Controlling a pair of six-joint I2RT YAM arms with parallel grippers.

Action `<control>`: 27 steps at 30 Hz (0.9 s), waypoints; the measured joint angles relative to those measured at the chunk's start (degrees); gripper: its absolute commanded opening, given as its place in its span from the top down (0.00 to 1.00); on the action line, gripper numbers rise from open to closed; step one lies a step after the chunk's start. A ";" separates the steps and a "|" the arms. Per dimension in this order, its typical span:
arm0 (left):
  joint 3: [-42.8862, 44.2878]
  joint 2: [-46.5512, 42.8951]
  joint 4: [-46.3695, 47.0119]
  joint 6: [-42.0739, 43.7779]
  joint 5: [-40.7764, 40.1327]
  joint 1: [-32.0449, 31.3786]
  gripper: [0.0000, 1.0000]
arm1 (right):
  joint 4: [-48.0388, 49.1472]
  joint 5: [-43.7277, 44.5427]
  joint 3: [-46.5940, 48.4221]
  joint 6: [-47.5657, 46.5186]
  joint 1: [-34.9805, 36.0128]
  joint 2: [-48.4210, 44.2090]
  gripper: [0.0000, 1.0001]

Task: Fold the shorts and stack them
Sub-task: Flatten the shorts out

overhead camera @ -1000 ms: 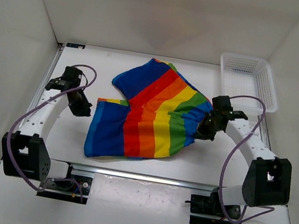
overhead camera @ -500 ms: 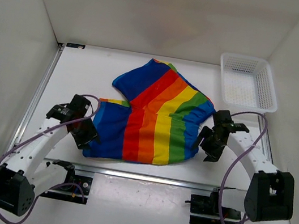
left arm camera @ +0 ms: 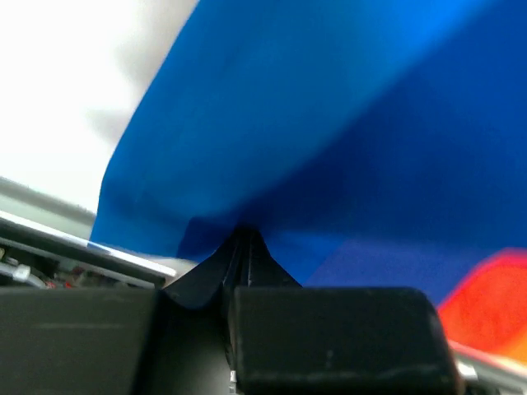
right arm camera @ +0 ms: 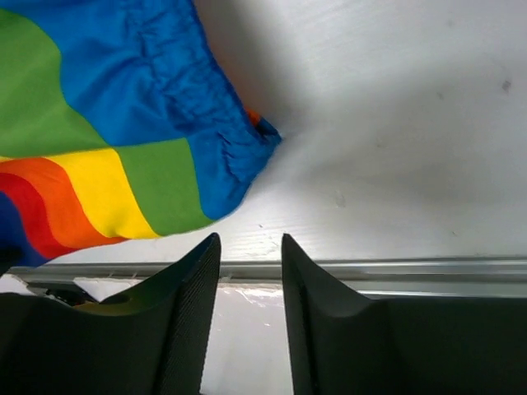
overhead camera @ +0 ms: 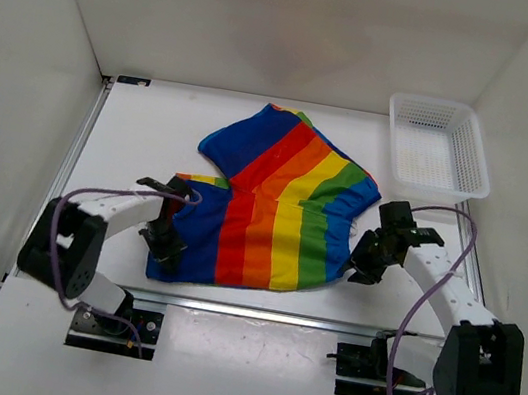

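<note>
**Pinching near-left corner, right side not gripped yet**

Left gripper (overhead camera: 164, 239) is clamped tight on the blue near-left corner of the rainbow-striped cloth shorts (overhead camera: 268, 203). The wrist view shows only a thin bite of cloth, right at the tips. Right gripper (overhead camera: 366, 265) sits just off the gathered near-right corner, jaws partly apart with nothing between them. The shorts lie spread flat mid-table, with the near hem just beside the aluminium rail (overhead camera: 255, 312).

Risks:
- The thin left bite could slip out under any lift or pull.
- Lifting the left side alone would drag and skew the cloth, so I'd want the right side gripped first.
- The right jaws are beside the cloth, not over it, so closing here likely grabs air.
- The rail is close under both grippers, and a low approach could snag the fingers.

Room: bare white table (overhead camera: 132, 135) on the left gives space to fold, but on the far side the shorts reach almost to the back wall. The white plastic mesh basket (overhead camera: 438, 146) blocks the far right, just beside the shorts.
</note>
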 measured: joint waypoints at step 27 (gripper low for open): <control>53.05 41.16 -3.58 10.01 -12.81 1.95 0.86 | 10.82 2.84 16.20 4.46 -0.13 32.89 0.96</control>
